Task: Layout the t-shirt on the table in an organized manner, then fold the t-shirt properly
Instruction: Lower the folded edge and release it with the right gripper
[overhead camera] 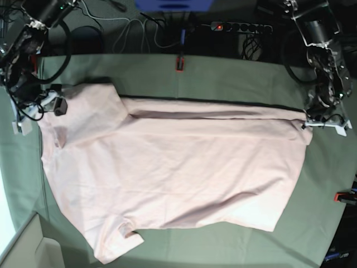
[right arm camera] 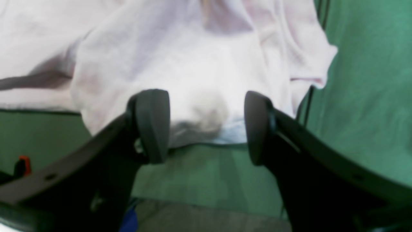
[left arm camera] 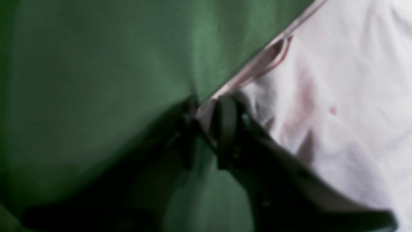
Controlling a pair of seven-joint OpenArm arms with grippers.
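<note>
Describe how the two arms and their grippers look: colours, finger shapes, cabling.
The right gripper has two black curved fingers ending in rounded, dark grey oval pads. The left gripper looks the same, black with a rounded pad, though blurred. From the base view both arms are dark metal links with black cables looped alongside and white brackets near the wrists. No markings are readable.

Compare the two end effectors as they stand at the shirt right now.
The left end effector is shut on the shirt's hem corner; the right end effector is open, its fingers either side of a fold without pinching it. In the base view, left sits at the shirt's right end, right at its left. Both hang low over the table.
</note>
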